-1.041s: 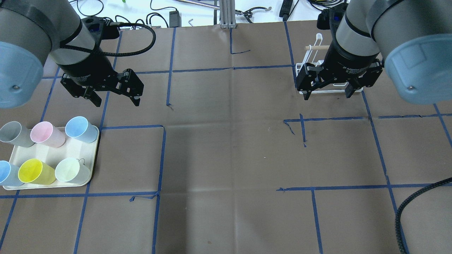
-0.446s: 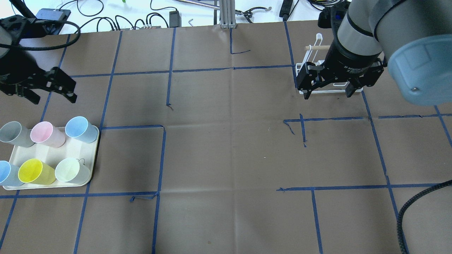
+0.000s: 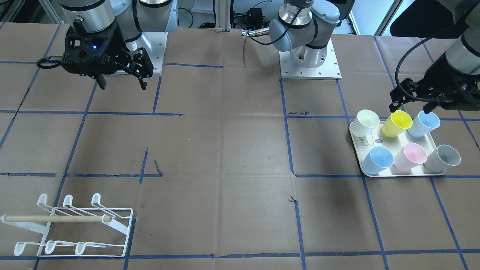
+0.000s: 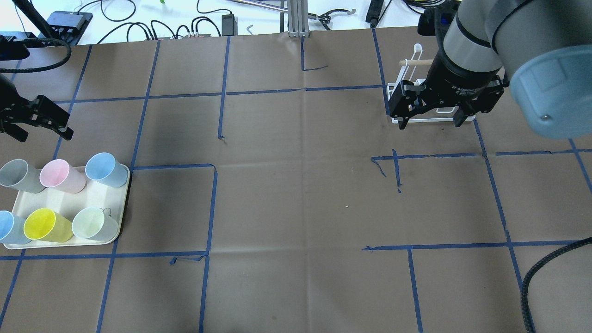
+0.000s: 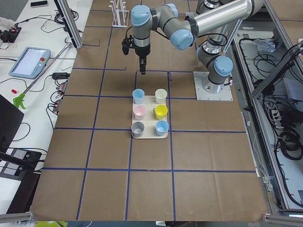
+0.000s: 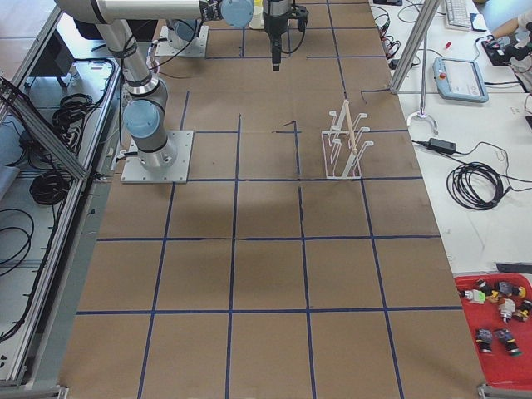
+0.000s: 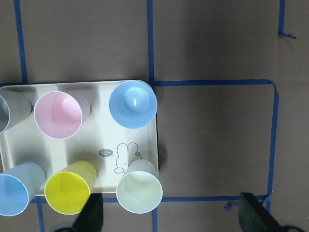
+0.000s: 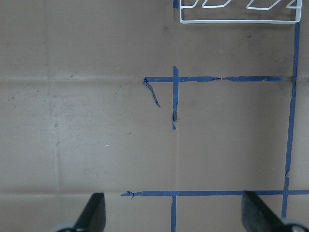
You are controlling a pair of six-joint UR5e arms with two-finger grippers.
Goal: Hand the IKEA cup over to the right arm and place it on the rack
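Brown-papered table (image 4: 296, 208) gridded with blue tape, underneath everything. Above its rack end, the right arm (image 4: 471, 41), silver-grey with a pale blue joint cap, bent downward; at the opposite end, the left arm (image 3: 467, 50), trailing a ribbed black hose. Next in size, the white wire rack (image 3: 118, 227), standing on the paper near the operators' edge, with a light wooden dowel (image 3: 56, 218) across it and hooked prongs in two rows. Then the cream tray (image 4: 60, 201), flat on the table at the left arm's end, printed with a small rabbit drawing (image 7: 123, 162). Right gripper (image 4: 430, 124) raised in the air on the robot's side of the rack, well apart from it, pointing down, jaws spread wide over bare paper. Left gripper (image 4: 44, 135) raised close by the tray, also pointing down, jaws spread wide, clear of every cup. Six IKEA cups (image 5: 138, 112) upright on the tray, mouths up, in two rows of three: grey cup (image 4: 18, 175), pink cup (image 4: 60, 175) and blue cup (image 4: 104, 169) along one row; second blue cup (image 4: 9, 226), yellow cup (image 4: 44, 225) and pale green cup (image 4: 92, 223) along the other
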